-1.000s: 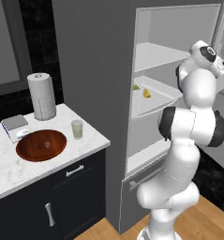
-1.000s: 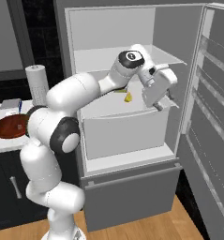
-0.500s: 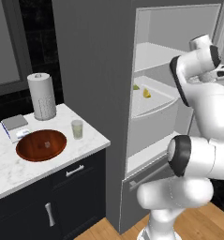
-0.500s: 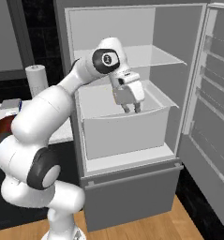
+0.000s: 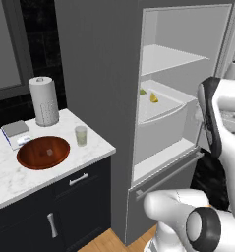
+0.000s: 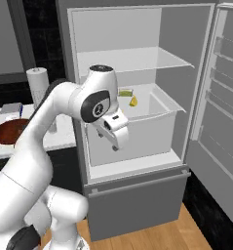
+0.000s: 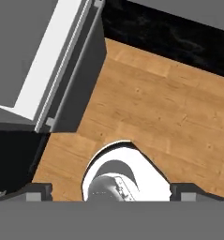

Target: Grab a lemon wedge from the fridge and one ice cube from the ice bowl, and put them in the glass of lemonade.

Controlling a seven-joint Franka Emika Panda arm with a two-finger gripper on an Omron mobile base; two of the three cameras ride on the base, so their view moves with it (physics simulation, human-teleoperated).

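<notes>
In the left base view, the fridge (image 5: 109, 74) is seen standing open, its white interior exposed. A lemon wedge (image 5: 153, 98) lies in the white drawer (image 5: 163, 123) under the clear shelf (image 5: 173, 58), with a second, greener piece (image 5: 143, 91) just beside it toward the back. On the marble counter (image 5: 11, 177) to the left, the glass of lemonade (image 5: 80, 135) stands upright, near the rim of the ice bowl (image 5: 43, 152) but apart from it. A pale ice cube (image 5: 49, 151) can faintly be made out in the bowl. A paper-towel roll (image 5: 44, 101) stands behind the bowl.

In the right base view, the gripper (image 6: 117, 140) is seen in front of the drawer's (image 6: 152, 132) front wall, pointed downward, with nothing between its fingers. The lemon wedge (image 6: 133, 101) lies inside the drawer, above and to the right of the gripper and well apart from it; the greener piece (image 6: 125, 93) lies just behind it. The fridge door (image 6: 220, 97) is swung wide to the right. A part of the ice bowl (image 6: 6, 133) is seen past the arm.

In the hand view, the two finger tips (image 7: 38, 191) are seen spread wide at the bottom corners, with nothing held. The wooden floor (image 7: 169, 108) and the lower front of the fridge (image 7: 48, 65) are looked down upon.
</notes>
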